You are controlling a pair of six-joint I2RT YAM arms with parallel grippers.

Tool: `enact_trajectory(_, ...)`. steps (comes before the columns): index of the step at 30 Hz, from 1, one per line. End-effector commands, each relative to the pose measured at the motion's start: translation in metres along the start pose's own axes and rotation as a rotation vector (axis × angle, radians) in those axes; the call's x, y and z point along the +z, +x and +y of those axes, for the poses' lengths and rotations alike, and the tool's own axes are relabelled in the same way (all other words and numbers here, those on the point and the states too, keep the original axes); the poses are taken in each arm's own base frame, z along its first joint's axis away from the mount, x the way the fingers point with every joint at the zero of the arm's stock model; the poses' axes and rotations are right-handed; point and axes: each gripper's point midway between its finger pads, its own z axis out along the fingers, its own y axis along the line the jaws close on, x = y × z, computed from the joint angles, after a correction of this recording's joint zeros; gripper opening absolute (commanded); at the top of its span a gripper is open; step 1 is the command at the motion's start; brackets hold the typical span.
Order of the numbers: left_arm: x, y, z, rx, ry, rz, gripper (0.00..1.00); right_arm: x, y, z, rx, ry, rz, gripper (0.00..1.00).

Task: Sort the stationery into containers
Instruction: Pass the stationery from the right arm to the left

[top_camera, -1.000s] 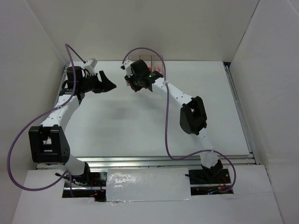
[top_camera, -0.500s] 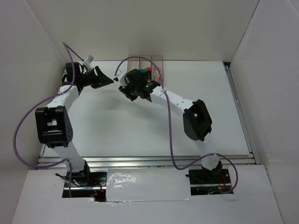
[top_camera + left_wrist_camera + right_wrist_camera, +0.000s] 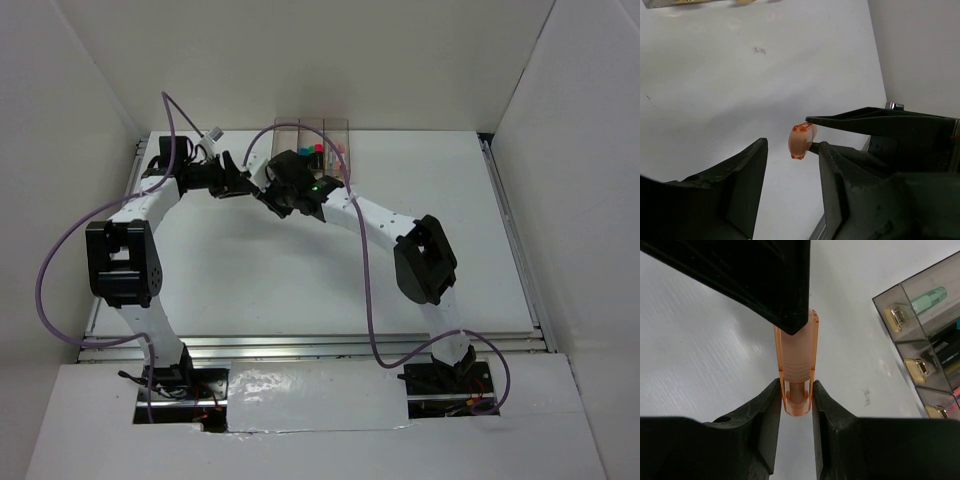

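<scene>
My right gripper [image 3: 795,386] is shut on an orange-salmon pen [image 3: 796,355] and holds it above the table, left of the three joined containers [image 3: 912,302]. My left gripper [image 3: 792,145] is open, and the pen's free end [image 3: 802,141] sits between its two fingers, nearer the right one. In the top view the two grippers, left [image 3: 243,184] and right [image 3: 262,190], meet just in front of the containers [image 3: 312,126]. A pale green pen [image 3: 929,298], a black marker [image 3: 946,351] and a pink item [image 3: 954,402] lie in the containers.
White enclosure walls stand close behind and to the sides. The containers sit at the table's far edge [image 3: 400,131]. Purple cables loop from both arms, one over the left arm [image 3: 170,120].
My left arm has swung right until its open jaws straddle the pen's end. My right gripper has shifted slightly left and nearer, uncovering the containers, still shut on the pen.
</scene>
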Motion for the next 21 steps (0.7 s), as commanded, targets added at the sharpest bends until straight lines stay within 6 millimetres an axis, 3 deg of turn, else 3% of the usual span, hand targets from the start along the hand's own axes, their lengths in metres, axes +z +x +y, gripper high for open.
enact_trajectory(1, -0.001, 0.003, -0.006, 0.046, 0.049, 0.037, 0.56, -0.030, -0.047, -0.009, -0.027, 0.038, -0.133, 0.00)
enact_trajectory(11, 0.004, 0.007, -0.006, 0.045, 0.066, 0.064, 0.54, -0.033, -0.051, -0.003, -0.036, 0.017, -0.150, 0.00)
enact_trajectory(21, 0.008, 0.010, -0.016, 0.048, 0.112, 0.064, 0.45, -0.029, -0.047, 0.001, -0.048, 0.013, -0.136, 0.00)
